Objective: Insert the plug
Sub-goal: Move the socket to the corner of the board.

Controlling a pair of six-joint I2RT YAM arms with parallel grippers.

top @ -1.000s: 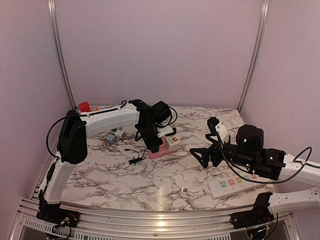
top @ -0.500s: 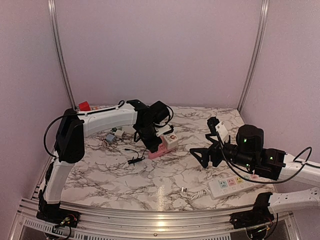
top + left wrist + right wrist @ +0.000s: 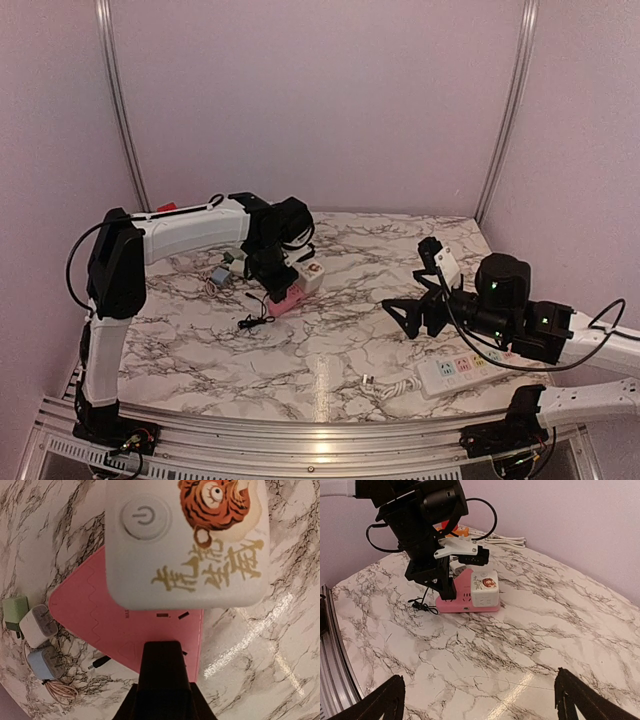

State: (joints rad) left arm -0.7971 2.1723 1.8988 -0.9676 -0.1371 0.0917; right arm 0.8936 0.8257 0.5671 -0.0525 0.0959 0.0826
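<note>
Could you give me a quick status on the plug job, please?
Left fingers shut on black plug in pink strip, white cube on top of it. Right fingers open, empty, well clear. Loose chargers beside strip.

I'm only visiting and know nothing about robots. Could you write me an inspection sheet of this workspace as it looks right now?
Surface: marble-patterned table, no spills seen.
Job's things: pink socket block being moved by the left gripper, with a white tiger-print cube sitting on it.
Clutter: small chargers left of the block; white power strip near the right arm.
Grippers: left gripper nearly closed, seemingly pinching the black plug in the pink block; right gripper wide open, empty, above bare table.
Cables: thin black cable loose beside the block; white cord trailing from the strip.
Surroundings: plain pale walls, metal posts.
</note>
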